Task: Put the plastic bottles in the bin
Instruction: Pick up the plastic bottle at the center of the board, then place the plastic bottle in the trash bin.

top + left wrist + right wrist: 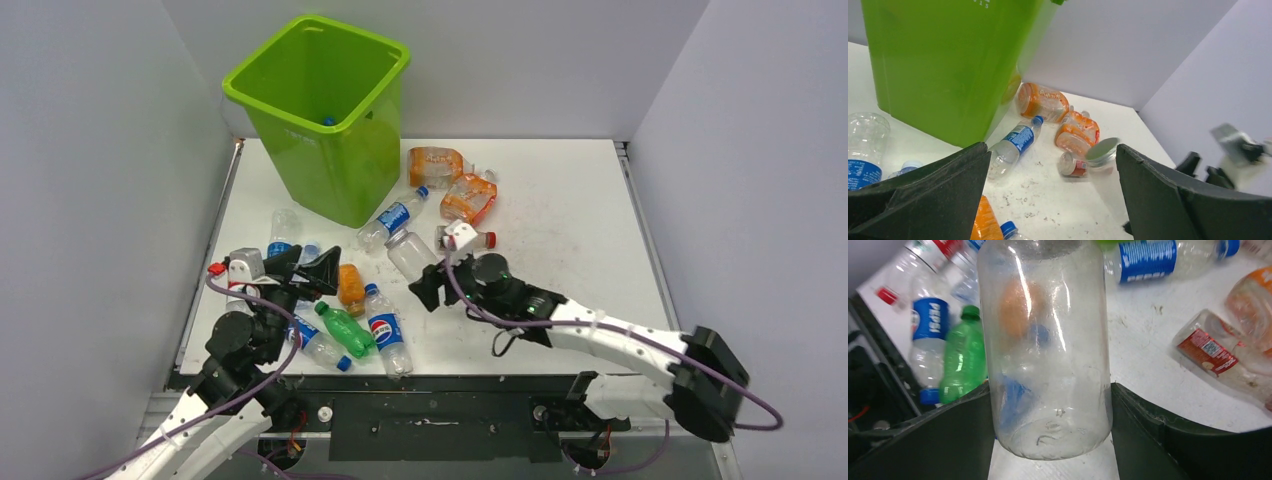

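the step in hand is the grasp. the right claw (1049, 390) has its two fingers against the sides of a clear bottle (1048, 315), so i read it as closed on that bottle, which is held up above the middle of the table (560, 180), base toward the wrist. the left claw (305, 268) hangs spread wide with nothing between the fingers, over the bottles by the near left corner.

the bin (330, 160) stands at the far left of the table, close to the far edge, with something blue low inside it. most bottles lie outside it: two orange bottles (450, 182) toward the far edge beside the bin, a green bottle (345, 330) and others along the near left.

the next move, as i judge it, calls for bringing the bottle and the left claw together, so that the left claw takes hold of the bottle's capped end. the bin is tall, and a smooth round bottle may slip.

writing: "pepsi" in white on the blue labels, clear on a bottle (930, 322) beside the green one and on another (1145, 260) farther off. a red label bottle (1210, 347) carries print too small to read. the marks on the bin's wall are unreadable.
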Motion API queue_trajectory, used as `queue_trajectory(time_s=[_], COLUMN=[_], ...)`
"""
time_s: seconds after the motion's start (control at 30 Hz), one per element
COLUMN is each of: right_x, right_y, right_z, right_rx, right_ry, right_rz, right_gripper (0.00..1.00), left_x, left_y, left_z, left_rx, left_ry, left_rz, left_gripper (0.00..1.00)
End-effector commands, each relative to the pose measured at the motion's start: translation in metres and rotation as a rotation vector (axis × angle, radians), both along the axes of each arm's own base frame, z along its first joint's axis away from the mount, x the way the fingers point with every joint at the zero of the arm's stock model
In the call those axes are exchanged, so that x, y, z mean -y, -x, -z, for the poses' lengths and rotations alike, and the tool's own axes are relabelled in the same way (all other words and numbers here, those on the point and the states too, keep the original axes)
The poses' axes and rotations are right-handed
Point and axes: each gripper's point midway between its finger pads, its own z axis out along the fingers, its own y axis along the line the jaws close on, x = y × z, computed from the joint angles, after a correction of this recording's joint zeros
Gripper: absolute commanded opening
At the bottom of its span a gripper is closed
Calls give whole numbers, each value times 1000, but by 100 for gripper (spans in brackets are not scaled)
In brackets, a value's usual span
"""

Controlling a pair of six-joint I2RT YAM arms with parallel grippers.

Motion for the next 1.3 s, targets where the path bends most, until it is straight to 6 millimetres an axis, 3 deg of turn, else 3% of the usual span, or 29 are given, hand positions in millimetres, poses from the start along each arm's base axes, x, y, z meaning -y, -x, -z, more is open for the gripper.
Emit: queue_trajectory(time_s=[0.0, 0.2, 0.37, 0.53, 0.7, 0.93, 1.27], right_x=[10, 21, 40, 46, 43, 37, 36], right_y=[25, 68, 83, 91, 92, 89, 88], right_z=[-65, -90, -114, -117, -117, -111, -109], right_rx=[154, 226, 330, 360, 355, 342, 336], right_ry=[-271, -426, -618, -695, -709, -666, -637], right_rz=[-63, -216, -217, -228, -240, -247, -246], right_gripper=[40, 39, 37, 35, 34, 34, 34], left_x=[-2, 64, 109, 139, 156, 163, 177], left_y=[0, 21, 28, 34, 32, 28, 24], left_z=[-28, -50, -66, -70, -70, -78, -63], left_rx=[51, 66, 10, -11, -33, -9, -65], left_ry=[186, 264, 342, 390, 404, 371, 316], left_rz=[-7, 358, 581, 740, 806, 820, 833], left_gripper=[96, 96, 96, 96, 96, 96, 99])
